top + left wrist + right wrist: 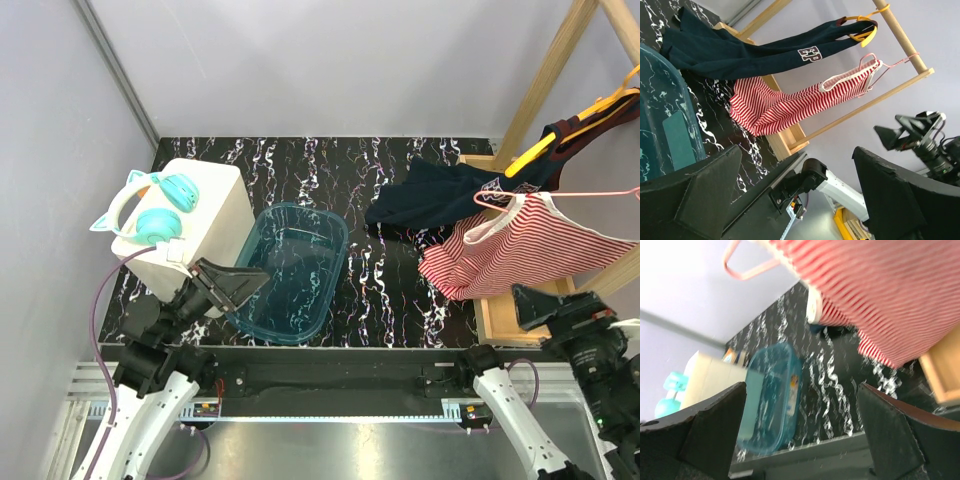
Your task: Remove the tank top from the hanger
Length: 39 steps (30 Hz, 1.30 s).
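A red-and-white striped tank top (520, 245) hangs on a pink hanger (600, 194) from the wooden rack (545, 70) at the right, its hem draped toward the table. It also shows in the left wrist view (790, 102) and close above in the right wrist view (890, 295). A navy garment (440, 195) hangs beside it on a yellow hanger (530, 155). My right gripper (538, 305) is open and empty, just below and in front of the tank top's hem. My left gripper (235, 282) is open and empty over the near-left edge of the bin.
A teal plastic bin (290, 270) stands at the table's middle. A cream box (190, 220) with teal cat-ear headphones (150, 210) on it stands at the left. The rack's wooden base (505, 325) lies at the right front edge.
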Each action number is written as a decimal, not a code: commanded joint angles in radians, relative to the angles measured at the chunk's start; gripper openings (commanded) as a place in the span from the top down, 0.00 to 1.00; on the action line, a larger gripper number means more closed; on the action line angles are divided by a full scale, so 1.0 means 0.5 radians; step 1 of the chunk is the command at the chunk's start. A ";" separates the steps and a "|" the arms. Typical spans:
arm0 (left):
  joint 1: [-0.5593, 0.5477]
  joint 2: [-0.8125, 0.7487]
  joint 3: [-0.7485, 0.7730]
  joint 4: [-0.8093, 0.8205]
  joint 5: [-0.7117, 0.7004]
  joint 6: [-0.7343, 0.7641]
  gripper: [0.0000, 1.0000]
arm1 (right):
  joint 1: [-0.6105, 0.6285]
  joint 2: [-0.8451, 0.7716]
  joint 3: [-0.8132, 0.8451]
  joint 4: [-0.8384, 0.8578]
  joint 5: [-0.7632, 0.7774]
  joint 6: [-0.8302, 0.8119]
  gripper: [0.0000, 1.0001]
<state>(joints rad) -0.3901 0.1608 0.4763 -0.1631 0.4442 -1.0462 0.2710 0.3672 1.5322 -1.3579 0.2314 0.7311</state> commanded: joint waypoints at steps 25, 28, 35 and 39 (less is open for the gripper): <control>0.004 0.261 0.462 -0.195 0.560 0.313 0.01 | -0.008 1.036 0.384 0.733 1.335 0.075 0.31; 0.007 0.283 0.502 -0.217 0.581 0.322 0.01 | -0.008 1.039 0.271 0.828 1.421 0.118 0.32; 0.004 0.289 0.551 -0.297 0.593 0.353 0.01 | -0.008 1.011 0.074 1.031 1.565 0.109 0.46; 0.007 0.286 0.566 -0.355 0.581 0.377 0.01 | -0.008 0.996 -0.002 1.163 1.565 0.072 0.55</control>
<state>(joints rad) -0.3897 0.2920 0.7074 -0.3191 0.7021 -0.8814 0.2699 0.8768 1.5505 -0.8913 0.9508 0.7628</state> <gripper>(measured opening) 0.987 0.479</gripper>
